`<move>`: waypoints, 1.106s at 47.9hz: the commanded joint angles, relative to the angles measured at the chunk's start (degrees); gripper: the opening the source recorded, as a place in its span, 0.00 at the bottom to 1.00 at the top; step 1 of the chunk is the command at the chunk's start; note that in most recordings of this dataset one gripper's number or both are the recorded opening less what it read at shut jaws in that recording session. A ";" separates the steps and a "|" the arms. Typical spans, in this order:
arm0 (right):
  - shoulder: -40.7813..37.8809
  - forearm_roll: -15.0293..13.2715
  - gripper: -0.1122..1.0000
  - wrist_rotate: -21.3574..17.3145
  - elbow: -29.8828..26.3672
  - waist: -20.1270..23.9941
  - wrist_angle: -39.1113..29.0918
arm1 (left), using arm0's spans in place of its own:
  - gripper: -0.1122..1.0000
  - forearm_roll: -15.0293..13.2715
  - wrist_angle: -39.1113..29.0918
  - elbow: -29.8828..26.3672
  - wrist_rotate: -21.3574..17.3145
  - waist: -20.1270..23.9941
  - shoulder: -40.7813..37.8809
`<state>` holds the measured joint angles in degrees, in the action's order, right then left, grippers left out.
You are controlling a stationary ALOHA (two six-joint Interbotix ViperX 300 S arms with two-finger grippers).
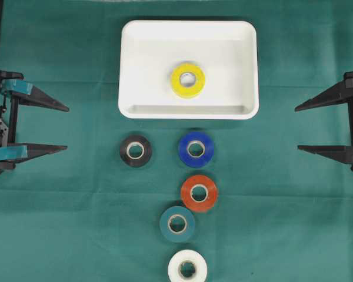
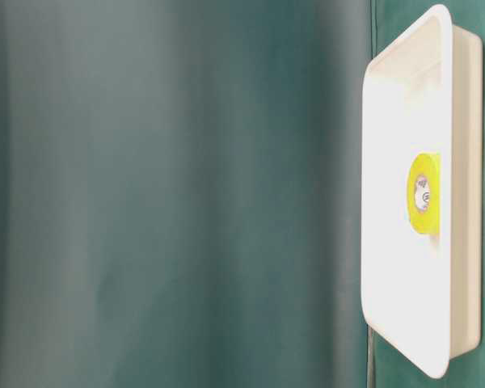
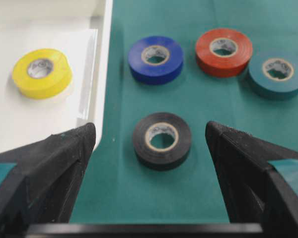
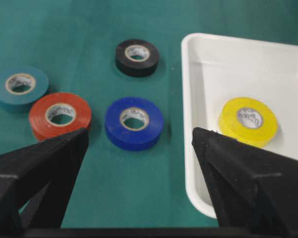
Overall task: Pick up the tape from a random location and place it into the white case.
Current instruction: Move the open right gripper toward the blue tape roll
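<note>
One yellow tape point(image 1: 187, 80) already lies flat inside the white case point(image 1: 135, 70), near the case's centre. The case sits on the bench point(image 1: 65, 223) near the far edge in the overhead view. Five more rolls remain on the bench between the case and the near edge: black tape point(image 1: 135, 151) and blue tape point(image 1: 196, 148) just beside the case's near rim, then red tape point(image 1: 199, 192), teal tape point(image 1: 177, 223) and white tape point(image 1: 187, 269), the last at the near edge.

You are, by judgement, between cycles: one roll placed, the next pick not begun.

The left gripper point(image 1: 62, 128) stands at the left edge of the bench, jaws wide apart, holding nothing. Its wrist view frames the black tape between the two fingers, but well ahead of them. The right gripper point(image 1: 299, 128) stands at the right edge, jaws likewise wide apart and empty, facing the blue tape and the case rim.

For the next move, choose one roll; the black one lines up best with the left gripper. Advance and lower until the fingers straddle the roll's outer wall, then close.
</note>
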<state>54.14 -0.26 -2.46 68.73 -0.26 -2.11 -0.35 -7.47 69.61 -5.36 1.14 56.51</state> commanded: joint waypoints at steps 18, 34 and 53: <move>-0.53 0.18 0.92 -0.09 -0.70 0.18 0.09 | 0.92 -0.09 0.53 -0.70 0.09 -0.09 -0.26; -0.53 0.44 0.92 -0.18 -0.79 3.52 0.35 | 0.92 -0.09 0.44 -0.79 0.00 -0.09 -0.26; -5.45 0.70 0.92 -1.14 -2.37 3.60 4.04 | 0.92 -0.09 0.53 -0.79 0.00 -0.09 -0.26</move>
<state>50.98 0.26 -3.52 68.47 3.43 -0.09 -0.35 -7.47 69.61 -5.36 1.14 56.60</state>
